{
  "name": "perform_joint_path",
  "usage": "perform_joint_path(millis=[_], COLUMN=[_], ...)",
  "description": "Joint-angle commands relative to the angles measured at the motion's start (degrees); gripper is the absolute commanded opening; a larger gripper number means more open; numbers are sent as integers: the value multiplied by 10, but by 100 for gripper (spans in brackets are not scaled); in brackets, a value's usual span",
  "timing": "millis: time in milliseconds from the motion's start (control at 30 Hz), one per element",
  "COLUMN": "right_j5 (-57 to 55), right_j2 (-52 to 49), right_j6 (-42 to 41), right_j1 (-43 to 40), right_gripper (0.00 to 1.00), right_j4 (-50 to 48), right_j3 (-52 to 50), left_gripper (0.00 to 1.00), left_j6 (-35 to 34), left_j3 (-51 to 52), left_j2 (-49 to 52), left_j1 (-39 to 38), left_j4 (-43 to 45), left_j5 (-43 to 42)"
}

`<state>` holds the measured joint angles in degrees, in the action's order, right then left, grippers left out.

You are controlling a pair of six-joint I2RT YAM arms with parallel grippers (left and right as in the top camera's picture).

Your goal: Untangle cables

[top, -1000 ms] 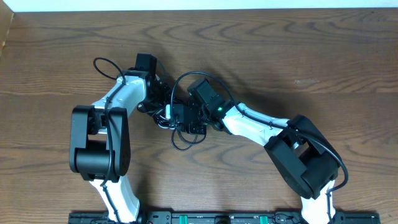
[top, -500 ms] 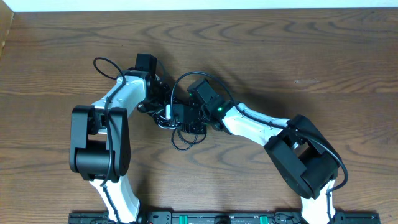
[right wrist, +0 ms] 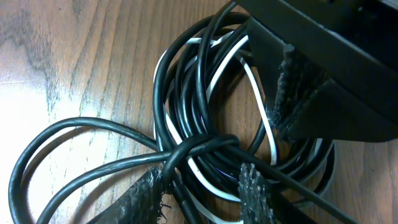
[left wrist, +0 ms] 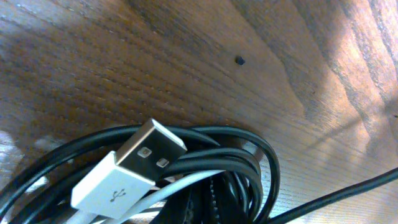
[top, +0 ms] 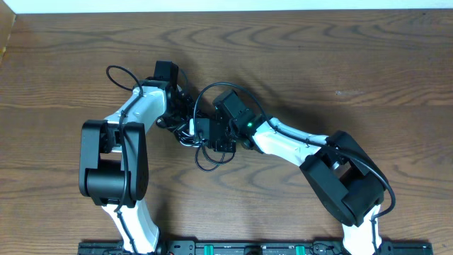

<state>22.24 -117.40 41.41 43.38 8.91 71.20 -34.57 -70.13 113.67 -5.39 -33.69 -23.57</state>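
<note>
The cables (top: pixel 207 157) lie in a tangled bundle at mid-table, between the two arms. In the left wrist view a white USB plug (left wrist: pixel 127 171) rests on a coil of black cable (left wrist: pixel 252 155). My left gripper (top: pixel 190 129) is shut on one side of the bundle, and its taped finger (right wrist: pixel 291 93) presses the strands. My right gripper (right wrist: pixel 202 196) stands open astride black and white strands, just below the spot where one black strand (right wrist: pixel 199 146) wraps around the others. A loose black loop (right wrist: pixel 37 155) spreads out toward the near edge.
Bare wooden tabletop (top: pixel 340 64) surrounds the bundle on all sides. The arms' own thicker black cable (top: pixel 117 73) arcs over the left arm. The base rail (top: pixel 248 248) runs along the near edge.
</note>
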Motion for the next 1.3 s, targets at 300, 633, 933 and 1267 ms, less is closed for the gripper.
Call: perform_joint_path(millis=[300,633,933,1267], right_j5=[-7,-14,-63,17], right_j2=[-9,-9,-9,-9], right_j6=[-7,-7,-7,-7], right_j1=[2,2,1,6], right_gripper=[48,47,39,41], right_j4=[8,29,43,35], right_j3=[3,3,3,3], left_gripper=[8,8,8,8], left_j6=[-5,-5,-5,-5], left_j3=[24,24,24,24], left_j2=[39,39,39,39], left_j1=[5,5,5,5], left_j4=[-5,-5,-2,-2], left_j5=[81,82,85,85])
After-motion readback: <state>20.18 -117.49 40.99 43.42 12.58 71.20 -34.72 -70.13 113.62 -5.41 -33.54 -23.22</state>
